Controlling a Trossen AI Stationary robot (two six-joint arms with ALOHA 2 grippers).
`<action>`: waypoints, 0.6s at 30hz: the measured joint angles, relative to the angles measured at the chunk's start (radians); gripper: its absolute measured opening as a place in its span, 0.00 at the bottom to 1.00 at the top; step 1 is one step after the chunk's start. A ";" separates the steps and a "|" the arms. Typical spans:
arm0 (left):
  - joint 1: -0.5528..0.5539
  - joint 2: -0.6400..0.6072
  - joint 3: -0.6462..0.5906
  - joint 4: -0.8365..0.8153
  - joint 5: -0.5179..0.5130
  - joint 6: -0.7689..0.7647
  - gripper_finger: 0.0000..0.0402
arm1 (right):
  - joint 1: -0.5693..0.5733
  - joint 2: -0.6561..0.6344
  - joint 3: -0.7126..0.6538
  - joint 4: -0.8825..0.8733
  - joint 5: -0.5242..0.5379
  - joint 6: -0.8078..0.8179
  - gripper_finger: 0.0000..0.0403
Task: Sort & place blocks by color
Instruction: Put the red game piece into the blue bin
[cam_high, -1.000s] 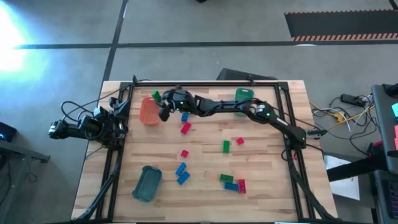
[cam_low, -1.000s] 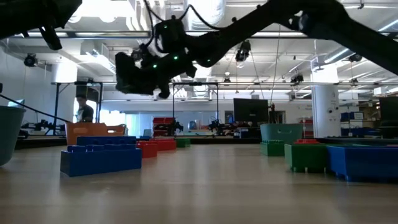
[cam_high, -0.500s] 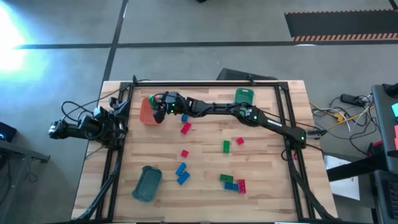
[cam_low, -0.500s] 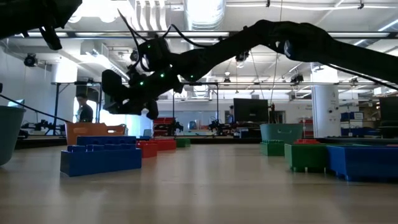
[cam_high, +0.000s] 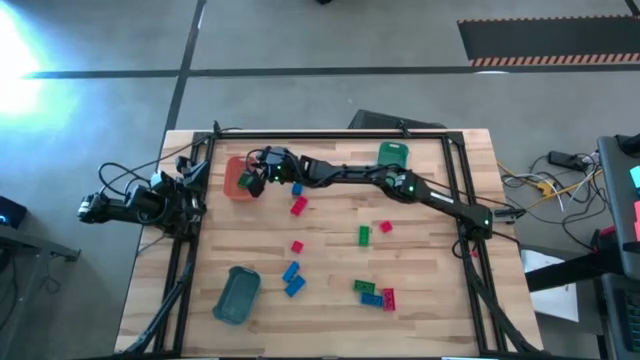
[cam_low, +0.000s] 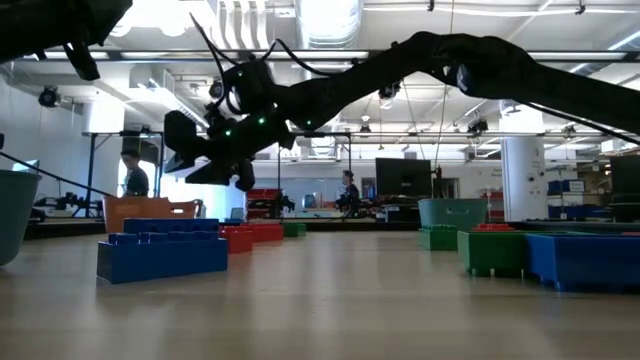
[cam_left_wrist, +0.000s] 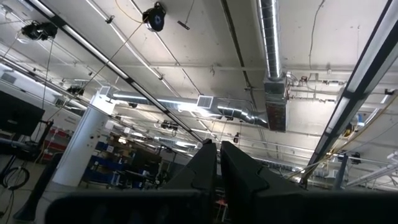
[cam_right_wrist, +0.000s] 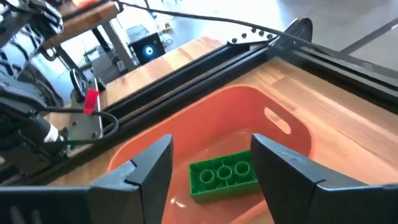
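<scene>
My right gripper (cam_right_wrist: 211, 155) is open and hangs over the orange-red tray (cam_right_wrist: 249, 112) at the table's far left (cam_high: 236, 180). A green block (cam_right_wrist: 224, 176) lies in that tray, below and between the two fingers, hollow underside up. In the low view the gripper (cam_low: 195, 160) is well above the tabletop. Red, green and blue blocks lie loose on the table, among them a red one (cam_high: 298, 206) and a blue one (cam_high: 291, 270). My left gripper (cam_left_wrist: 217, 165) waits shut at the table's left edge (cam_high: 165, 195), pointing up at the ceiling.
A green tray (cam_high: 392, 153) stands at the far side and a teal tray (cam_high: 237, 295) at the near left. A cluster of green, blue and red blocks (cam_high: 374, 294) lies at the near right. Black frame rails (cam_high: 330, 135) run along the table's edges. People stand in the room beyond (cam_low: 133, 175).
My right gripper has gone toward the table's left edge and down, over the orange-red tray, rolling a little. Its fingers have opened, and the green block now lies in the tray.
</scene>
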 joint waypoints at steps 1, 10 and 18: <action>0.000 0.000 0.000 0.000 0.000 0.000 0.02 | 0.000 -0.010 0.000 -0.015 0.000 -0.012 0.51; 0.000 0.001 0.000 -0.071 0.000 -0.075 0.02 | 0.044 -0.236 0.000 -0.530 0.027 -0.185 0.50; 0.000 0.024 0.005 -0.206 -0.002 -0.303 0.02 | 0.187 -0.439 -0.107 -0.822 0.201 -0.232 0.45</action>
